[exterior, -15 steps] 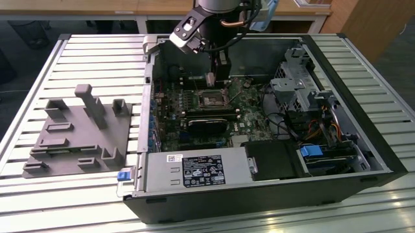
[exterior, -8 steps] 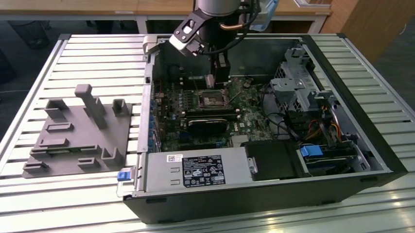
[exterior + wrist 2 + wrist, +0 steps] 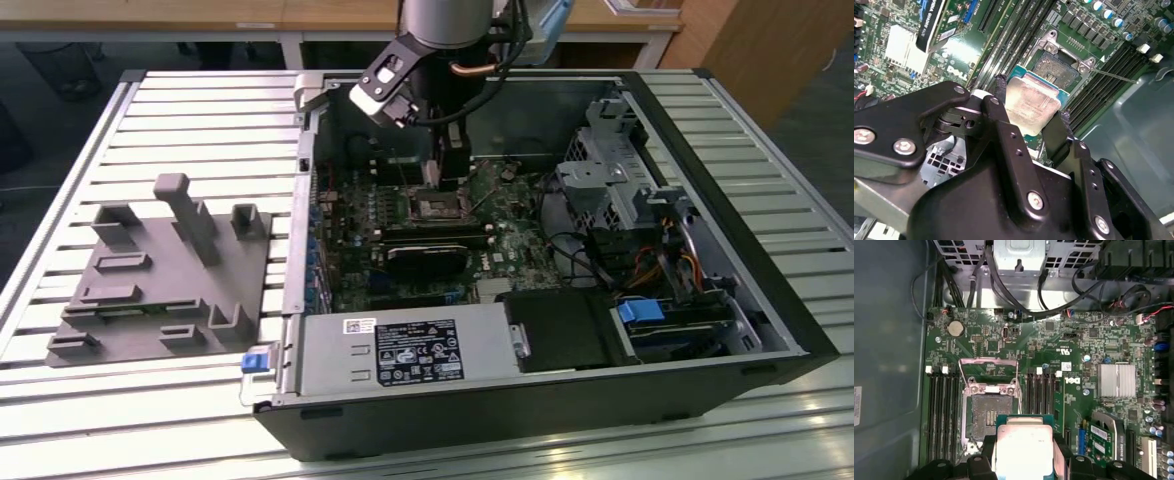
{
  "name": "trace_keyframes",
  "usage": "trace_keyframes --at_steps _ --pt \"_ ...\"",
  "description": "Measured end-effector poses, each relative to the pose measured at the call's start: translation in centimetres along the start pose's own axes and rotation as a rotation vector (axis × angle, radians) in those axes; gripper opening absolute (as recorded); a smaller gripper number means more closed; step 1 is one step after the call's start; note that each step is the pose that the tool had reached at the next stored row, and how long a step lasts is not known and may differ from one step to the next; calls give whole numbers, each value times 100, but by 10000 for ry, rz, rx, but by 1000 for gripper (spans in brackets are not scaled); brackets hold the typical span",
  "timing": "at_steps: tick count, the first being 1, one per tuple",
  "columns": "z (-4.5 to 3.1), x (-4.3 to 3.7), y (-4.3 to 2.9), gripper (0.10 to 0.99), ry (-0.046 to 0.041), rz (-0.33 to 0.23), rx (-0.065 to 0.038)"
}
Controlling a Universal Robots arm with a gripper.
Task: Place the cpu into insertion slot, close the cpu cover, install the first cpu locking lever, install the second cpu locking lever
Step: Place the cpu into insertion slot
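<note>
As the second wrist view shows, the gripper (image 3: 1032, 101) clamps the cpu (image 3: 1030, 106).

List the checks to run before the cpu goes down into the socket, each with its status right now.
1. Grip on the cpu: ok, the gripper is shut on two opposite edges.
2. Empty insertion slot: ok.
3. Open cpu cover, clear of the slot: ok.
4. Visible locking lever swung aside: ok.
5. Centring of the cpu over the slot: cannot tell; it looks offset in both wrist views.
</note>
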State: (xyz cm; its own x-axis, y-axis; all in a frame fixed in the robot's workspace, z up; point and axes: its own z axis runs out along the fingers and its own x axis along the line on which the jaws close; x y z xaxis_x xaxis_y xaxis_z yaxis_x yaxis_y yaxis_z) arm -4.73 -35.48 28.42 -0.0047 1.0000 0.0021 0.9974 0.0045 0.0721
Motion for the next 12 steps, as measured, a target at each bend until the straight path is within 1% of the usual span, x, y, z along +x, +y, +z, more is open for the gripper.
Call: trace_keyframes --at_steps 4,12 --pt "55 2 -4 537 2 0 0" --pt "92 2 -7 537 1 0 0"
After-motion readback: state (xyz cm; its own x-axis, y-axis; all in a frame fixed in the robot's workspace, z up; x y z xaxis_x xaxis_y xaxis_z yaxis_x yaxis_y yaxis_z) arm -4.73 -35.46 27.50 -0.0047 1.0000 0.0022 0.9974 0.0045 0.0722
